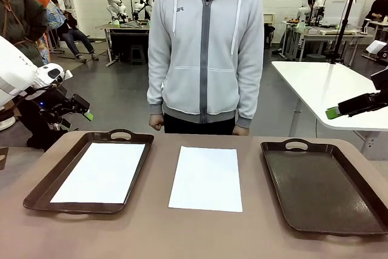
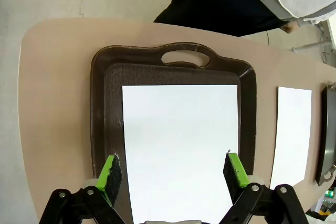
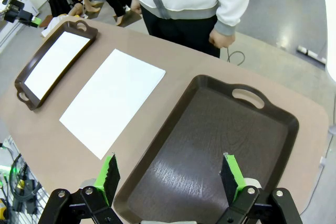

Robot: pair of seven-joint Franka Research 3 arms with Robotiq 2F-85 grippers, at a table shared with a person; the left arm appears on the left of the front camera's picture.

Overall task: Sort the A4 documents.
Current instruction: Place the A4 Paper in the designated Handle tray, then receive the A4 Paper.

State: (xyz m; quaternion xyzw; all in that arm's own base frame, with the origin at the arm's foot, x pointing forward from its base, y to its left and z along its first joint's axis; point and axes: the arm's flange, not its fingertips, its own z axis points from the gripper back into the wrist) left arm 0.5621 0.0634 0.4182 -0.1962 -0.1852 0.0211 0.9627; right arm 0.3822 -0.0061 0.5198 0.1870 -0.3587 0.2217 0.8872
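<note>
My left gripper [image 2: 171, 163] hung jaws apart, empty, over the left tray [image 2: 98, 129], where one A4 sheet [image 2: 178, 129] lay flat; my right gripper [image 3: 169, 161], equally spread, hovered over the bare right tray [image 3: 210, 124]. A second sheet [image 1: 207, 178] lay on the table [image 1: 151, 235] between the trays. Plain white, thin: I judged them light, limp, best pinched at an edge.

Matt paper docs [image 1: 206, 178], glossy plastic trays [image 1: 321, 189]
</note>
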